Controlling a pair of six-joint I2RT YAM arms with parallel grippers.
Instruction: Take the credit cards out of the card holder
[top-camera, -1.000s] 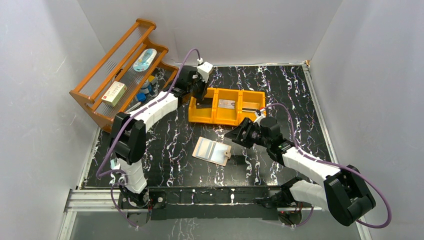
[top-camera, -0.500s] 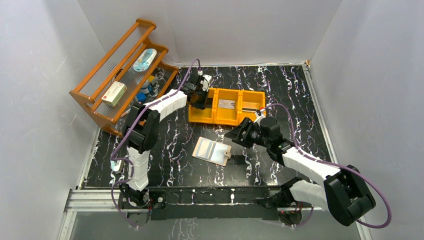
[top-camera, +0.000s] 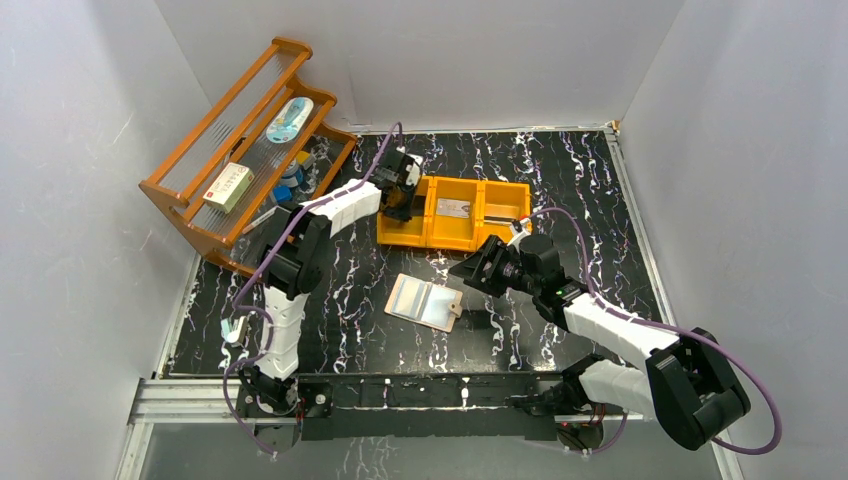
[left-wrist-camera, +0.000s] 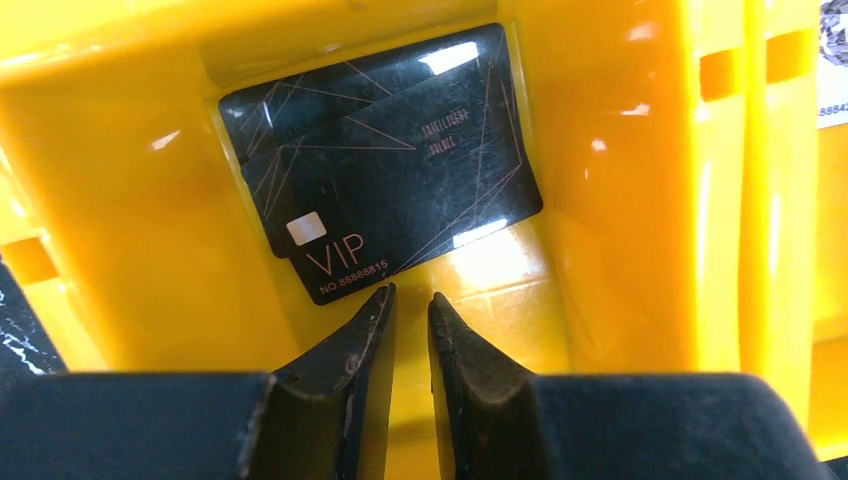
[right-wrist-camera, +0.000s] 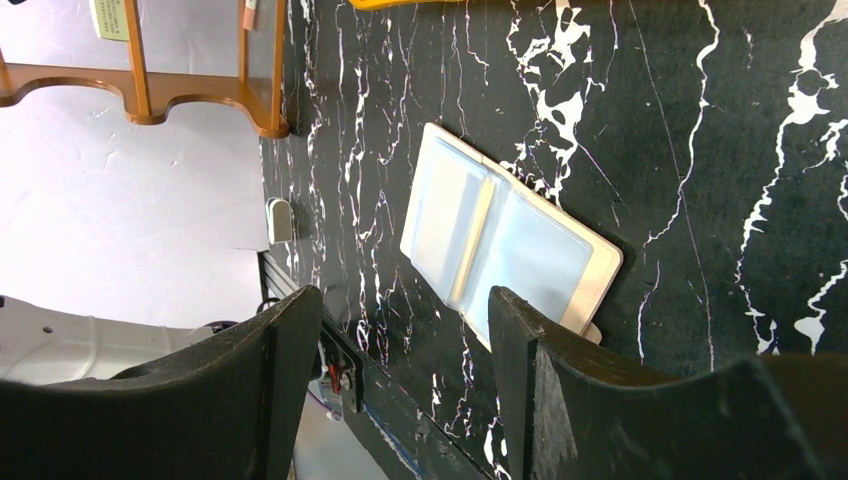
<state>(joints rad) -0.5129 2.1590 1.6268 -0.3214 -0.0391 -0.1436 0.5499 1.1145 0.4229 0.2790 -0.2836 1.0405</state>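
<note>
Narrow, empty L claw (left-wrist-camera: 410, 296) is hovering over black VIP cards (left-wrist-camera: 390, 180) in orange plastic tray (left-wrist-camera: 620, 200); wide R claw (right-wrist-camera: 398, 300) is holding still, clear of beige-tan folding card holder (right-wrist-camera: 500, 245).

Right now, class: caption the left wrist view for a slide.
Left gripper, barely open and empty, hovers over black cards stacked in the tray.

My left arm's elbow has swung in from the tabletop's left edge, and my left gripper (top-camera: 400, 192) has sunk closer over the orange tray's (top-camera: 448, 244) left compartment.
</note>
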